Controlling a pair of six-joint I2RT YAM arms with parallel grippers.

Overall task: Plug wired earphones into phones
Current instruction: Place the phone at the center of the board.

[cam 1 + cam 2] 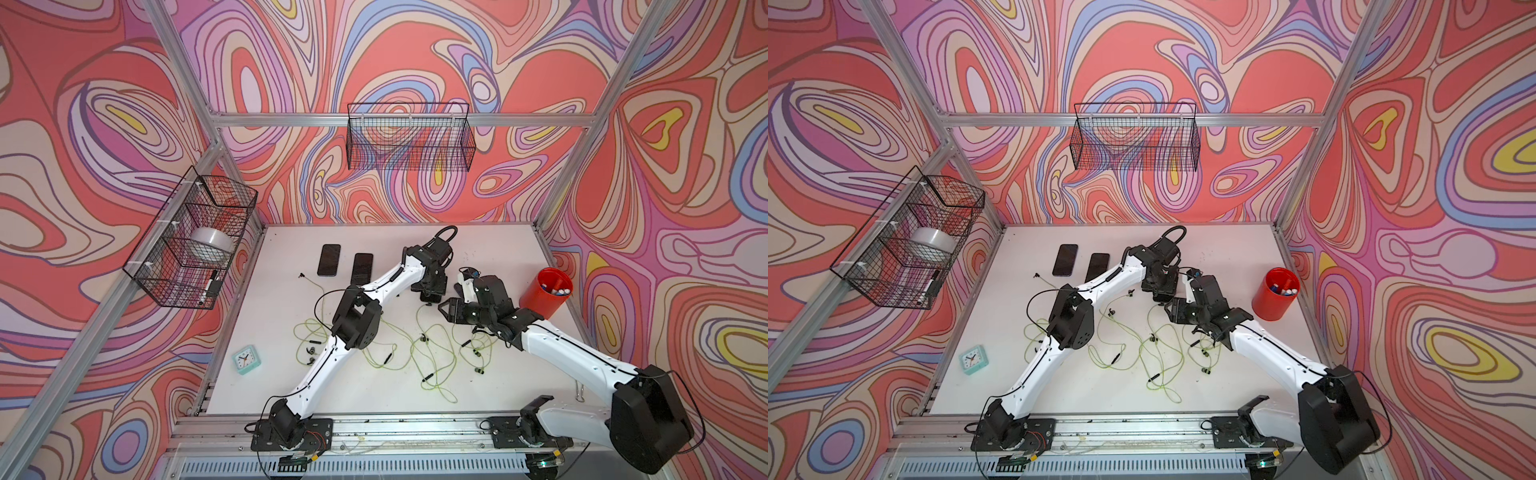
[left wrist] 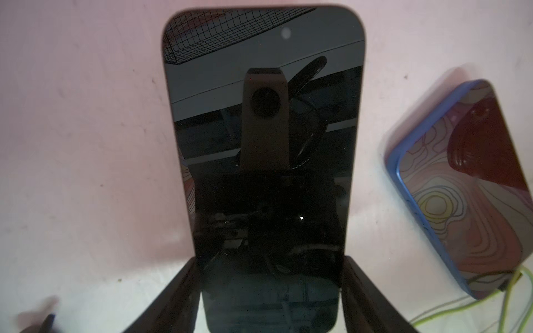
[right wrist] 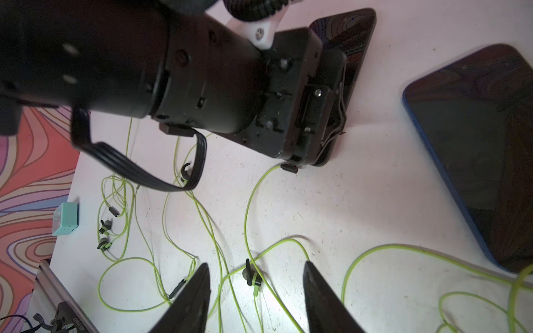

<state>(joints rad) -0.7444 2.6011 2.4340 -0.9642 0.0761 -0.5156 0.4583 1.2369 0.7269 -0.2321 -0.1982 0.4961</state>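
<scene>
Clock (image 1: 246, 360): mint-green, counter's (image 1: 498, 249) left edge.
Cup (image 1: 540, 301): red, markers (image 1: 559, 289) inside.
Side basket (image 1: 166, 266): black wire, holds white roll (image 1: 212, 241).
Back basket (image 1: 409, 137): black wire.

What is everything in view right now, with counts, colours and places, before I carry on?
Phones: four, black; two far left, third phone gripped by left tool, blue-edged phone beside it.
Earphones: yellow-green, tangled mid-table; count unclear.
Clock: one, mint-green, front left.
Cup: one, red, right edge, holding markers.
Baskets: two, black wire; back wall, left wall.
Table: one, white.
Left tool: clamped on third phone.
Right tool: open above earphones.
</scene>
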